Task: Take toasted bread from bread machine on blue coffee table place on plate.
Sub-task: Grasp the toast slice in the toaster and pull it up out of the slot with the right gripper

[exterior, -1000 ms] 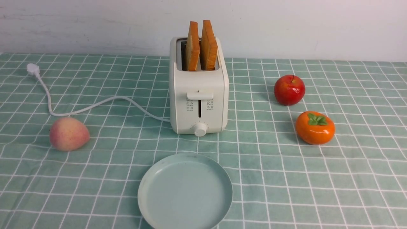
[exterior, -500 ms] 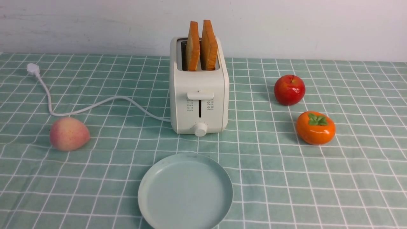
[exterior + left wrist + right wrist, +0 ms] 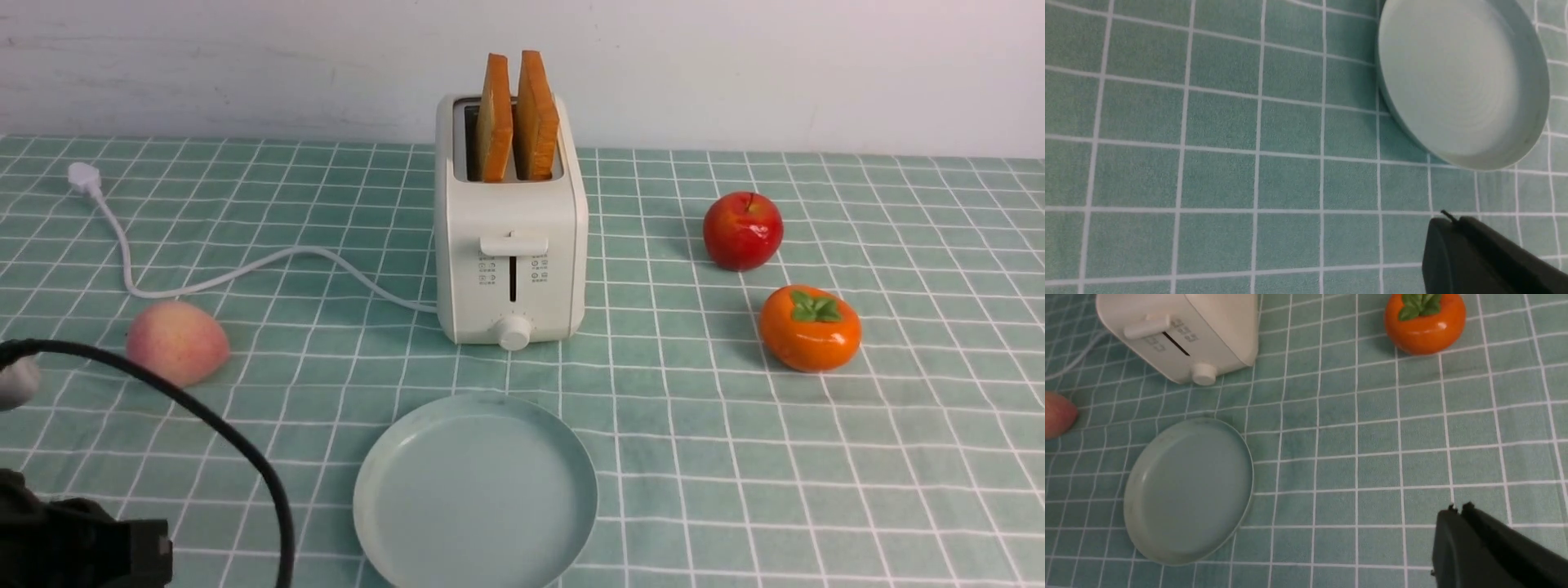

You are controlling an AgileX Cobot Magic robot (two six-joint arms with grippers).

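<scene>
peach (image 3: 177,342) left of bread machine (image 3: 511,245), apple (image 3: 743,231), persimmon (image 3: 810,328) right (well apart)

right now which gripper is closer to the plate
Left. The left gripper hovers shut close beside the plate, not touching it; the right gripper, also shut, is farther off on the plate's other side.

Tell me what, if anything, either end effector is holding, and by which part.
Nothing is held. The left end effector and right end effector are shut and empty; the toasted bread stands in the bread machine.
</scene>
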